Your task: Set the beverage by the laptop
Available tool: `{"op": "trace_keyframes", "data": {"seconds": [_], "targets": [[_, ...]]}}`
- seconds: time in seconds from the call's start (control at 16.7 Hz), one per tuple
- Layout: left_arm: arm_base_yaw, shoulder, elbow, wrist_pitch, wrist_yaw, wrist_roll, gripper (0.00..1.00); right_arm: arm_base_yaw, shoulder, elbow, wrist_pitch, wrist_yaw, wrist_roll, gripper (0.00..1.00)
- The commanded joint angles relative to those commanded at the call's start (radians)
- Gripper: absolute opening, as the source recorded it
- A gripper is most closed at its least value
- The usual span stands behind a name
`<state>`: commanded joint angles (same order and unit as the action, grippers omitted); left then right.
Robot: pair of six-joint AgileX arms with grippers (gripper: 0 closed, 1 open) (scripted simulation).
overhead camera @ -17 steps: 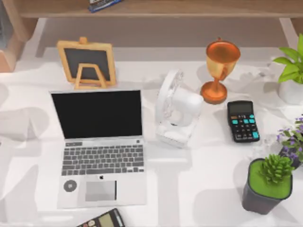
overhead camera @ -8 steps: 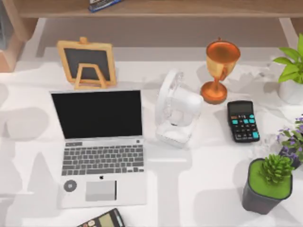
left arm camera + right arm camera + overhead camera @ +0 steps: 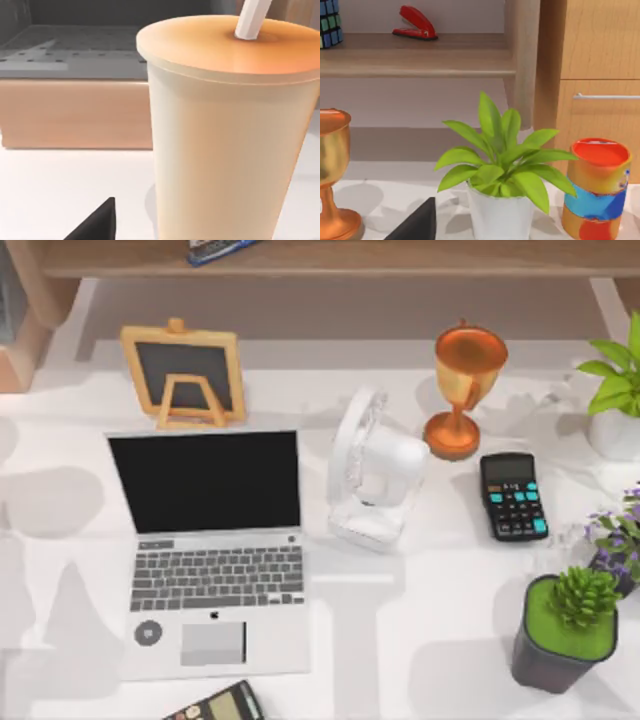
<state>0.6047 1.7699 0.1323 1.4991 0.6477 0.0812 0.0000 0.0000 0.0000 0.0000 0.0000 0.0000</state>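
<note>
Left claw (image 3: 95, 222): one dark fingertip in left wrist view, just beside the beverage (image 3: 230, 130); open or closed, cannot tell. Cup stands upright on the bench (image 3: 60, 185), ungrasped by my reading; approach seems under way. Laptop (image 3: 212, 550) sits at bench left.

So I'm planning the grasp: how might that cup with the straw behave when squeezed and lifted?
The beverage is tall and narrows toward its base, so it could tip if nudged high up. Its smooth, cream wall looks slippery and perhaps thin, so a hard squeeze may dent it. The straw suggests liquid inside, so probably some weight.
</note>
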Motion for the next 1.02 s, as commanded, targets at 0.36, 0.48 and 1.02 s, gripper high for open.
{"op": "trace_keyframes", "data": {"seconds": [0.36, 0.48, 1.02], "targets": [[-0.085, 0.091, 0.134, -0.029, -0.085, -0.014, 1.00, 0.000, 0.000, 0.000, 0.000, 0.000, 0.000, 1.00], [-0.125, 0.131, 0.204, -0.045, -0.123, -0.020, 1.00, 0.000, 0.000, 0.000, 0.000, 0.000, 0.000, 1.00], [-0.184, 0.186, 0.276, -0.069, -0.182, -0.028, 0.85, 0.000, 0.000, 0.000, 0.000, 0.000, 0.000, 1.00]]}}
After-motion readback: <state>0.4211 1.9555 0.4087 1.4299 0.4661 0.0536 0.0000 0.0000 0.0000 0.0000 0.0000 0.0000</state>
